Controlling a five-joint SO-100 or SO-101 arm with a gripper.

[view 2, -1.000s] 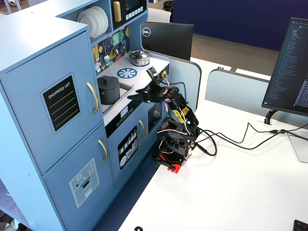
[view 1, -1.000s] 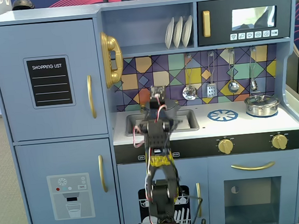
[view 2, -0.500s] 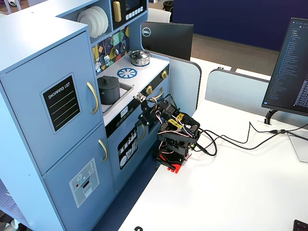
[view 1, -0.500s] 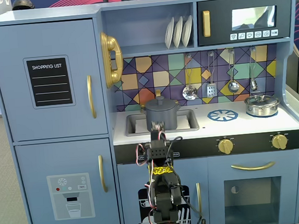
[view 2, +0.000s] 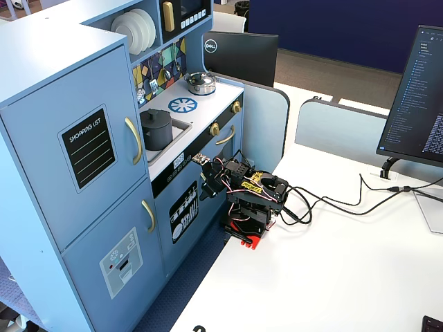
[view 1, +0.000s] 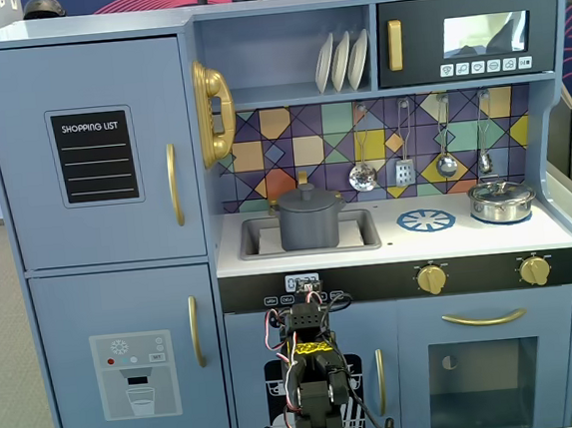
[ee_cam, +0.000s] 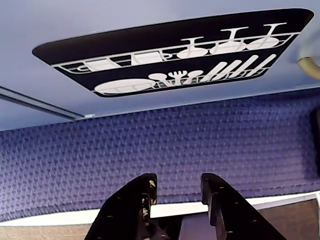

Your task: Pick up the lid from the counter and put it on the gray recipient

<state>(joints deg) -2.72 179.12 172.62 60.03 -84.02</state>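
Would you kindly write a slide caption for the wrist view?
Open gripper hovers empty below the toy kitchen's dishwasher decal.

Matte dark-gray gray recipient [view 1: 309,222] and lid [view 1: 307,198]; shiny metallic silver pot [view 1: 501,201]; painted blue kitchen [view 1: 102,290].

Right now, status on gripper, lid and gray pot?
Gripper open, empty, parked low facing the dishwasher door. Lid already seated on gray pot in sink. Nothing in the way.
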